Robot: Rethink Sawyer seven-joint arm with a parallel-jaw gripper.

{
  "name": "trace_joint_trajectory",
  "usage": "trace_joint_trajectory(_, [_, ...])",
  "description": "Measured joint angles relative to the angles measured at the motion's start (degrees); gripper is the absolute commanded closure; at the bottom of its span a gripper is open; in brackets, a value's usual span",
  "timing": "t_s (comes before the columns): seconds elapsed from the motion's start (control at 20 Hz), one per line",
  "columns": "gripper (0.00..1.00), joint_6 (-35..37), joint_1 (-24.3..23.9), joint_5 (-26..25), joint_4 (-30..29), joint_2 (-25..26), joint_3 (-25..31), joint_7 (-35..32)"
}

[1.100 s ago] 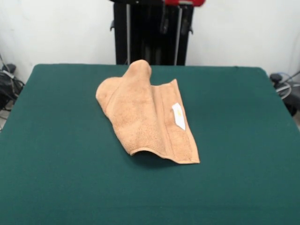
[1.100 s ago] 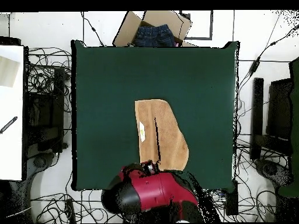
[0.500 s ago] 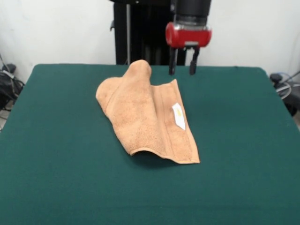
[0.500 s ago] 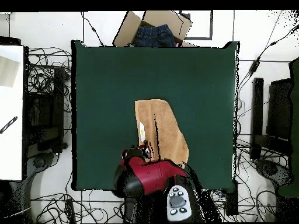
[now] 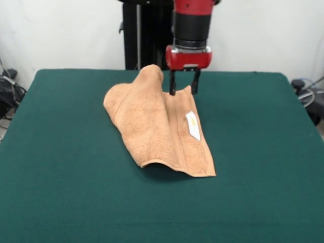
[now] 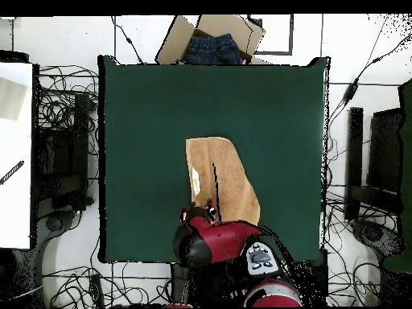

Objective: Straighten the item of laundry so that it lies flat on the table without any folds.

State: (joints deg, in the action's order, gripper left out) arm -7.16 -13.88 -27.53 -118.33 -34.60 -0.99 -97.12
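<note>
The towel (image 5: 157, 126) lies near the middle of the green worktop (image 5: 61, 152), folded over on itself lengthwise, with a hump bunched up at its far end and a white tag (image 5: 193, 125) showing on the upper layer near the banded edge. It is terry cloth, so I judge it light, limp and a little grippy: it will drape and drag rather than slide, and a pinch on one layer should lift only that layer if I stay close to an edge. The near end arches slightly off the cloth surface, leaving a shadowed gap beneath. My claw (image 5: 183, 89) hangs just over the far corner of the folded flap, fingers spread with the corner seemingly between them, not pinching anything as far as I can see. That corner of the top layer looks the right hold; from there the flap could be peeled open sideways. The risk, to my mind, is catching both layers and merely shifting the fold.
</note>
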Motion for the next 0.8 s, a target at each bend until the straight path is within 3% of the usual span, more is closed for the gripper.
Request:
trace_joint_trajectory(0.25, [0.0,0.0,-1.63,0.0,0.14,1.85,-0.02,0.0])
trace_joint_trajectory(0.8, [0.0,-1.96,-0.27,0.02,3.26,7.4,-0.22,0.0])
